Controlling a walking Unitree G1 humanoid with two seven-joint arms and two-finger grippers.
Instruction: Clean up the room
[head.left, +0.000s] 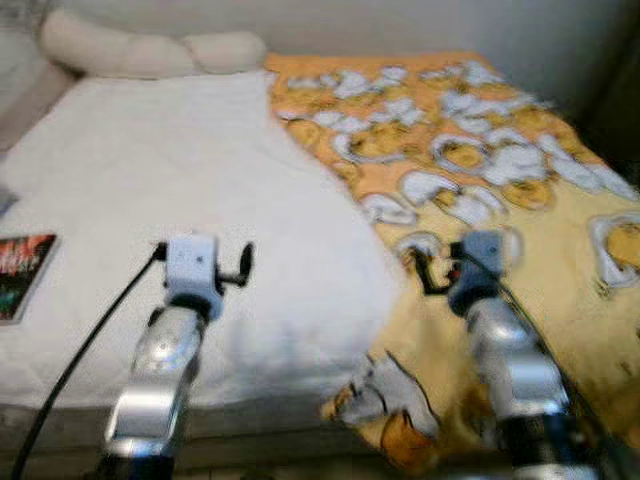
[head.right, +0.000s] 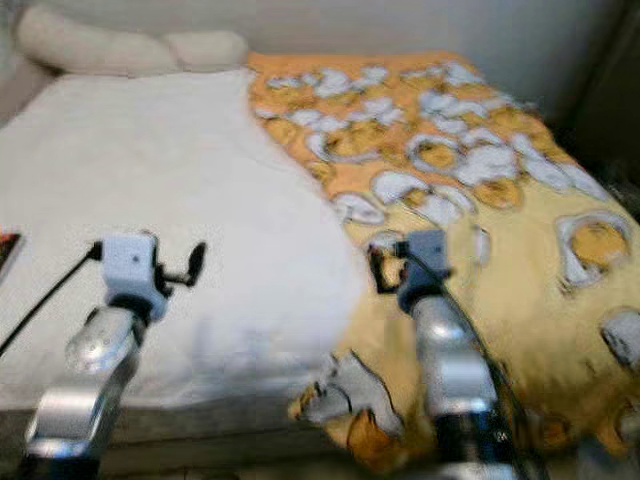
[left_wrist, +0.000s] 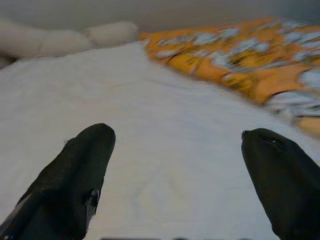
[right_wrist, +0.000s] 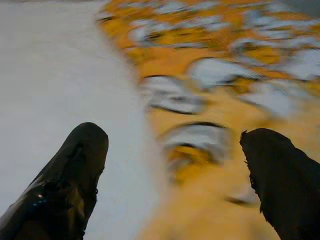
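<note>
White bed (head.left: 150, 190), orange patterned blanket (head.left: 500, 180) on its right half, left tool (left_wrist: 177, 165) and right tool (right_wrist: 172, 170) wide above it.

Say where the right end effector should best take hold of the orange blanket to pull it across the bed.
Probably the blanket's inner edge, where it lies over the white sheet. The right end effector, open, hovers above that line; coming down from above, one finger either side of the edge, should pinch it.
</note>
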